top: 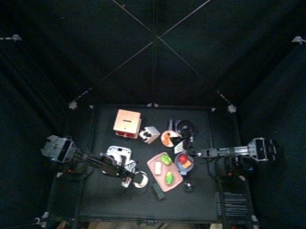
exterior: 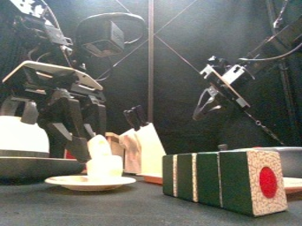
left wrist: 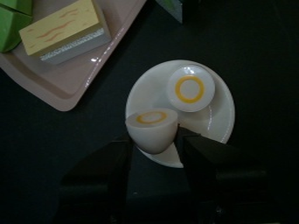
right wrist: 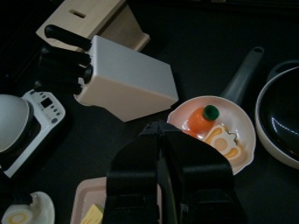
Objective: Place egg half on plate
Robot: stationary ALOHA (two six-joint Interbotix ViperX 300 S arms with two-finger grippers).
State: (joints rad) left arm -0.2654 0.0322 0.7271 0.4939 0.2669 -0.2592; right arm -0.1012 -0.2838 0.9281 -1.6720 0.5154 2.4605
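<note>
Table: small black tabletop (top: 203,201) in black curtains.
Egg: white, yellow-yolked egg half (left wrist: 155,129) on small white plate (left wrist: 222,122).
Left gripper (left wrist: 152,157): jaws spread, astride it.
Right gripper (right wrist: 166,175): clenched, empty.
Writing: none readable.

Small white plate (left wrist: 222,118) on the black counter (left wrist: 263,52), bearing two egg halves: one (left wrist: 190,87) lying cut face up with a yellow yolk ring, the other (left wrist: 155,129) standing at the plate's edge between the open jaws of the left tool (left wrist: 160,168). Beside the plate, a pink tray (left wrist: 73,83) holding a yellow-topped block (left wrist: 65,31) and a green piece (left wrist: 12,15).
</note>
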